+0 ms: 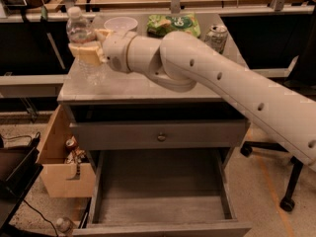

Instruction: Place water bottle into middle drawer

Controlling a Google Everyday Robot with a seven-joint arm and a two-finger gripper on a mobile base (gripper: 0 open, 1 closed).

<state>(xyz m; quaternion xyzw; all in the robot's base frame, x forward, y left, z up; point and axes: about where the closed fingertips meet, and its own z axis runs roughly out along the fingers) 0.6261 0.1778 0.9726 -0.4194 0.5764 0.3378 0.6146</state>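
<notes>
The water bottle (pixel 79 32), clear with a white cap, stands upright at the left end of the grey cabinet top (pixel 148 85). My gripper (pixel 88 51) is shut around its middle, its tan fingers (pixel 84 53) covering the label. The bottle's base is at or just above the top; I cannot tell which. My white arm reaches in from the right across the top. Below, the middle drawer (pixel 158 191) is pulled out and open, showing a bare grey plank floor. A closed drawer front with a knob (pixel 161 137) sits above it.
On the cabinet top behind my arm are a white bowl (pixel 121 22), a green snack bag (pixel 173 23) and a green-and-white soda can (pixel 217 35). A pale tan plywood box (pixel 61 167) holding small items stands at the left. A chair base (pixel 289 191) is at the right.
</notes>
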